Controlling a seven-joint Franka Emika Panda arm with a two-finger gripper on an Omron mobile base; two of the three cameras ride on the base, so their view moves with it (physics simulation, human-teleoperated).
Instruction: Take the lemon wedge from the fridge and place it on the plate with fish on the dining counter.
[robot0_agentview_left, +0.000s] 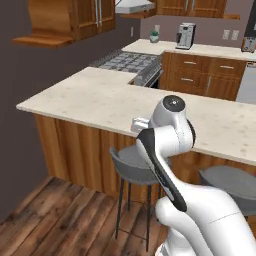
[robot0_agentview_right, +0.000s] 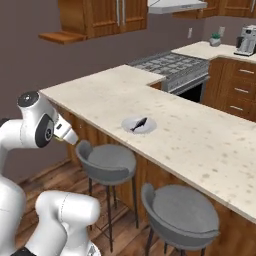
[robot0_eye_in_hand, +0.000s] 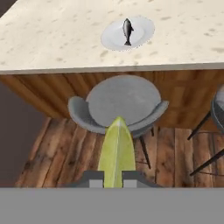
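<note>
Left base view: one long beige speckled stone dining counter (robot0_agentview_left: 100, 102) on a wood-panelled base; two grey bucket-seat bar stools on dark legs, the nearer stool (robot0_agentview_left: 131, 165) under the counter edge, the second stool (robot0_agentview_left: 227, 182) to the right; one white jointed robot arm (robot0_agentview_left: 170, 150) rising in front; one steel gas stove (robot0_agentview_left: 127, 62) behind; one steel coffee machine (robot0_agentview_left: 185, 36) on the back counter; no legible writing.

Right base view: one small round white plate (robot0_agentview_right: 139, 125) resting near the front edge of the dining counter, carrying one small dark fish (robot0_agentview_right: 139, 123); same two grey stools below, the farther one closer to the plate; one small potted plant (robot0_agentview_right: 215, 39) beside the coffee machine at far right; no readable labels.

Hand view: two-finger gripper (robot0_eye_in_hand: 114, 177) clenched on one yellow-green lemon wedge (robot0_eye_in_hand: 116, 151), pinched between the two small dark tips and pointing up the frame; wedge held in the air over one grey stool seat and the dark wooden plank floor (robot0_eye_in_hand: 52, 153), short of the counter edge and well apart from the plate with its single fish lying across the middle; no brands visible.
</note>
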